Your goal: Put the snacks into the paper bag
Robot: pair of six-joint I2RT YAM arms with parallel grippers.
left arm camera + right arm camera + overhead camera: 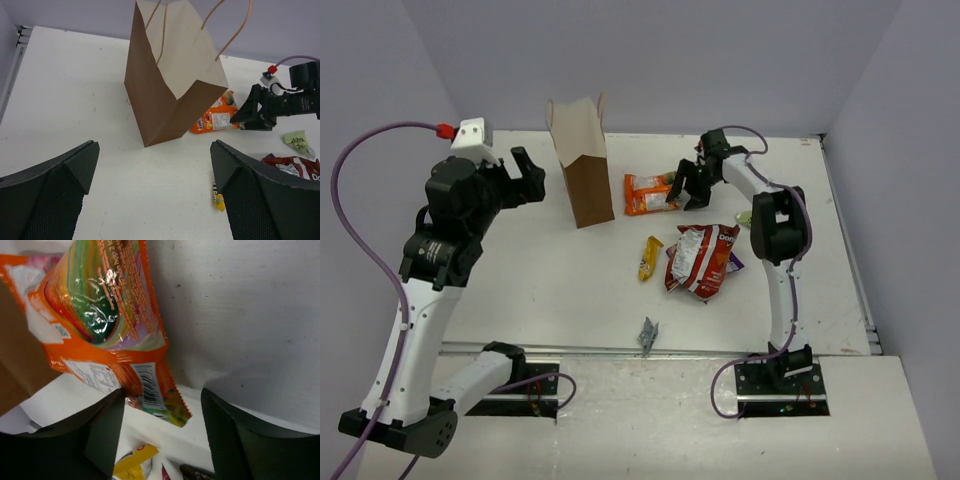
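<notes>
Along the near edge of the table (550, 300), just inside the rail, a grey scrap (647, 335) lies alone; bare white surface stretches left of it and back to the far wall, so the left half offers wide room to move; the right side is tighter, with the table's edge close beyond the right arm.

Mid-table, the yellow bar (650, 257) lies just left of the red-and-white chip bag (702, 260); a purple packet (735, 263) peeks from under the bag's right side; a small pale green packet (745, 216) sits just behind, beside the right arm.

Farther back, the orange packet (648, 193) lies flat, its left end just beside the foot of the paper bag (582, 165), which stands upright with its mouth open; the right gripper (682, 200) sits low at the packet's right end, fingers (235, 435) spread, the packet's corner in the gap, not pinched.

Left of the bag, the left gripper (527, 172) hangs raised, fingers (75, 170) wide apart, holding nothing, the bag well ahead of them.
</notes>
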